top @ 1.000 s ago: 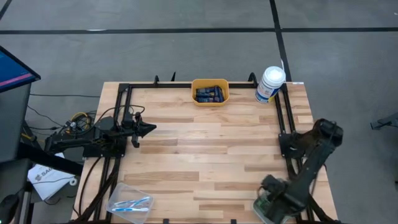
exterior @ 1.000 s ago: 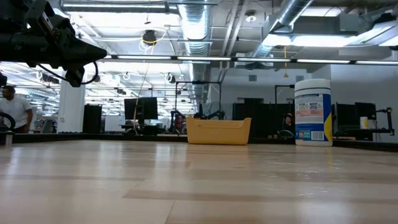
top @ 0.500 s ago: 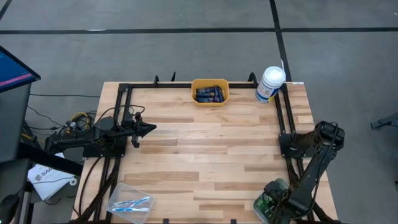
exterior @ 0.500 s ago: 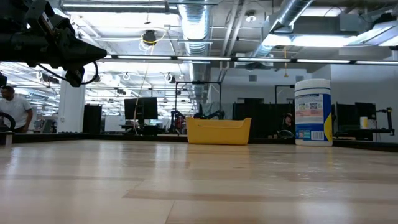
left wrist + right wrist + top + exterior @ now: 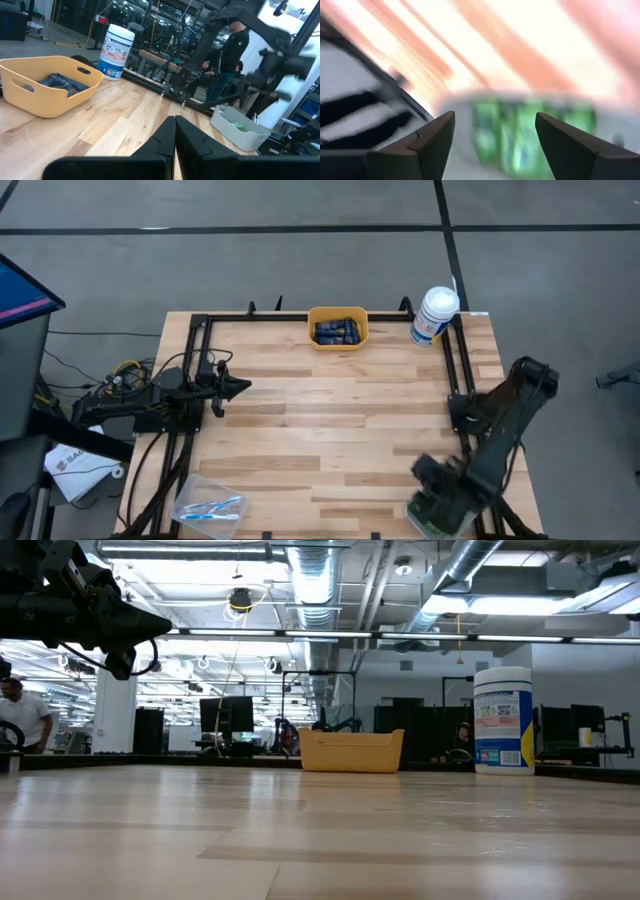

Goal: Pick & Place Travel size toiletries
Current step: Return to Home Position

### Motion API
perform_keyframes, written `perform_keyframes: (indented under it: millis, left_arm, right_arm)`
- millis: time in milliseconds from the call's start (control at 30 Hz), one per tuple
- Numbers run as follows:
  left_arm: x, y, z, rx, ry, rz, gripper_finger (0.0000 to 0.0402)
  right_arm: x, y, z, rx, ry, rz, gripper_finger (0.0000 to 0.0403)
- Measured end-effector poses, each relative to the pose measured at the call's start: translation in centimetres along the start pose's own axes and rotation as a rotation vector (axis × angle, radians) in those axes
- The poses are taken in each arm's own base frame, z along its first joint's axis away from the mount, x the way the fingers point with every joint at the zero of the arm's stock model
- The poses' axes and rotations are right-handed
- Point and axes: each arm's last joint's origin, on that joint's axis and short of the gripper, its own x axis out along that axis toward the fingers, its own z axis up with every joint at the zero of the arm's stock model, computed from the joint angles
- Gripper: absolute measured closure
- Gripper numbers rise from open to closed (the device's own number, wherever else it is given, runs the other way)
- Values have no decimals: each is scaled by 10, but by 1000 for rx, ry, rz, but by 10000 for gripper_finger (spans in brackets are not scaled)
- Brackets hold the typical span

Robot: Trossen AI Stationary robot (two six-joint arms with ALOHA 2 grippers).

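Clearance first: we should raise the right gripper (image 5: 495, 116), fingers wide apart and empty, straight off the white bin (image 5: 235, 138) holding the green bottles (image 5: 517, 136), then swing home; the left gripper (image 5: 175, 120) sits closed at the table's left side.

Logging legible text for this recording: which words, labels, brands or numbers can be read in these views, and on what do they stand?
No text can be read for certain.
On the tall white plastic canister with a blue label, at the table's far right corner: print and coloured patches, too small to read.
On the white sheet lying off the table beside the left arm: dark lettering, too small to read.
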Motion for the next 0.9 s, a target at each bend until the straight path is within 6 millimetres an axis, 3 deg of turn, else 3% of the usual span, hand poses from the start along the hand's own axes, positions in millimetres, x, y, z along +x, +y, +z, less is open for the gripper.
perform_keyframes:
  millis: [233,433,567,733,900]
  left_arm:
    - [0,0,0,0,0,0,401]
    - [0,0,0,0,0,0,401]
    - [0,0,0,0,0,0,401]
    - [0,0,0,0,0,0,401]
    - [0,0,0,0,0,0,401]
  right_arm:
    - [-67,1,90,-251,-551,258,134]
    - [-129,-21,172,-444,-903,421,134]
    - [-159,-48,211,-609,-1073,490,136]
    - [-157,-101,225,-603,-991,425,162]
    - [-144,-149,200,-551,-1024,471,206]
